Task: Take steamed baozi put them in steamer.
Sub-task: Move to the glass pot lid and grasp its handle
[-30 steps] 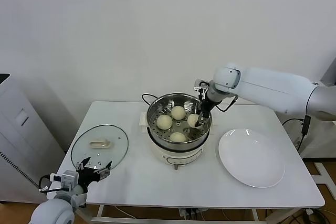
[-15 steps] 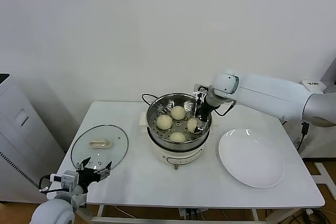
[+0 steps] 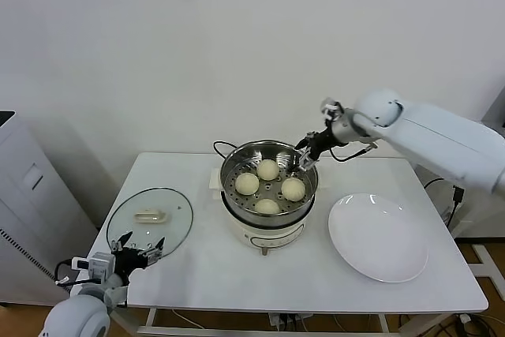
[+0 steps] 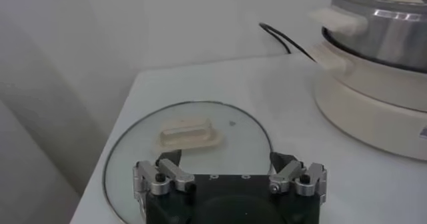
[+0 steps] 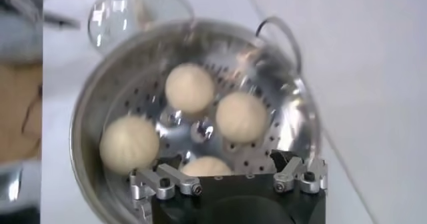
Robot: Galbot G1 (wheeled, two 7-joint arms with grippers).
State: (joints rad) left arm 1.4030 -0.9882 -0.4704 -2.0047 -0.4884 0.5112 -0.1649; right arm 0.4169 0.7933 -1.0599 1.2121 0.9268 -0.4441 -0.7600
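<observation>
Cream-white baozi (image 3: 267,187), all four, sit inside the steamer (image 3: 269,165); right end effector (image 3: 306,156), fingers apart and empty, hovers above its rim, placement apparently complete, retreat next.

open steamer (image 3: 268,165) top, right hand (image 3: 304,156) over its rim; bare table (image 3: 197,266) in front
</observation>
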